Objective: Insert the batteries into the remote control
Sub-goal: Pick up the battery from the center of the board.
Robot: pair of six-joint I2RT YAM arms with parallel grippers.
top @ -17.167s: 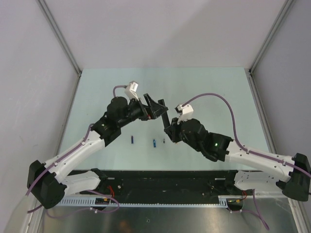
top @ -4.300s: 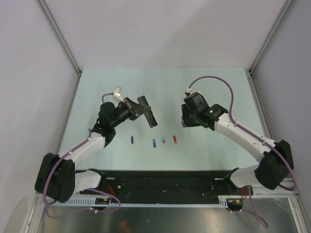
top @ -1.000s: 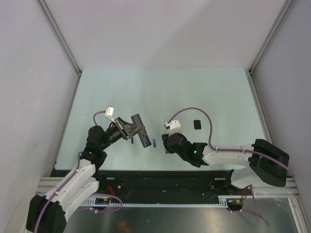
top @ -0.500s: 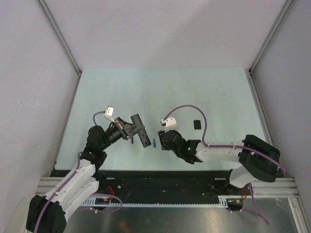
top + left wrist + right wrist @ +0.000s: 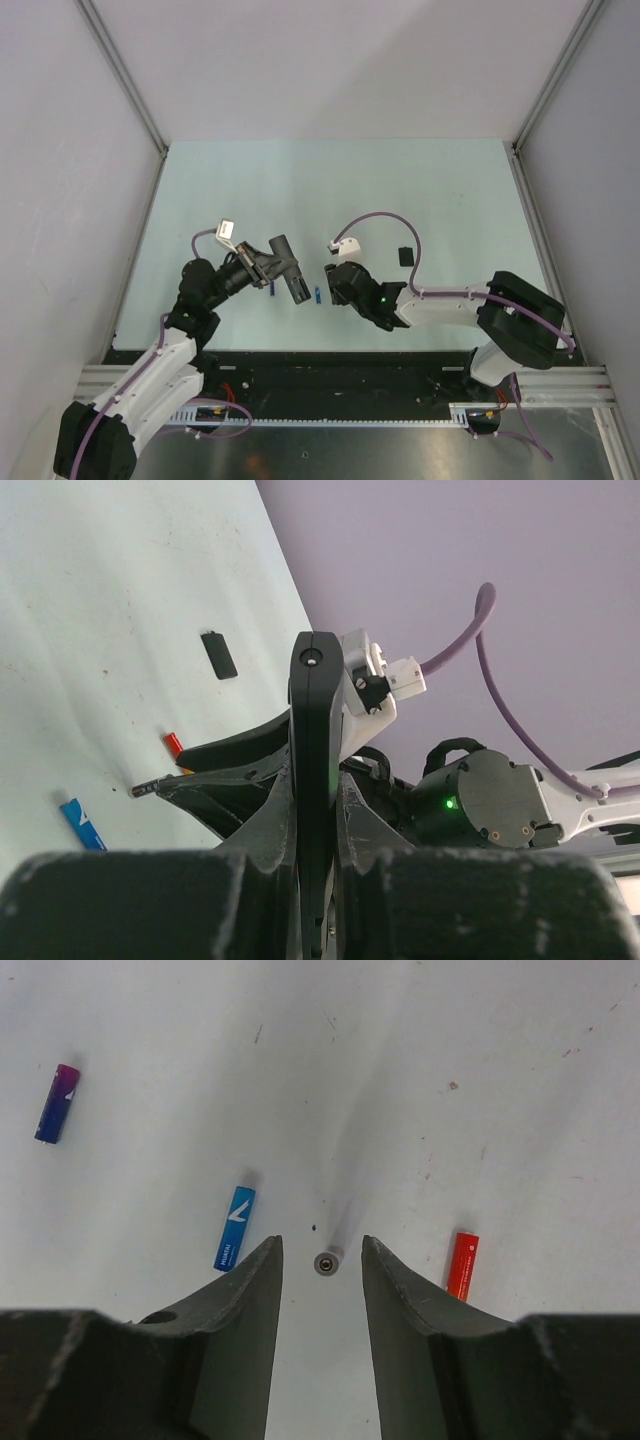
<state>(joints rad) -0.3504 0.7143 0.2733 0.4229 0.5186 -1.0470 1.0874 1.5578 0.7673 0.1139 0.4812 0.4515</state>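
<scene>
My left gripper (image 5: 272, 265) is shut on the slim black remote control (image 5: 288, 271), which is held off the table; in the left wrist view the remote control (image 5: 315, 720) stands edge-on between the fingers. My right gripper (image 5: 320, 1246) hangs open over the batteries. The grey-silver battery (image 5: 325, 1262) shows its round end between the fingertips and touches neither. The lighter blue battery (image 5: 234, 1227) lies just left of it, the orange-red one (image 5: 461, 1265) to the right and the dark blue one (image 5: 57, 1103) further left. From above, only the lighter blue battery (image 5: 317, 294) shows beside the right gripper (image 5: 332, 283).
A small black square piece (image 5: 405, 256) lies on the pale green table (image 5: 330, 190) behind the right arm. Grey walls close in the table on three sides. The black base rail (image 5: 340, 372) runs along the near edge.
My right gripper has shifted a little left over the batteries and its jaws have widened. The left arm and the remote control have moved left and lower.
</scene>
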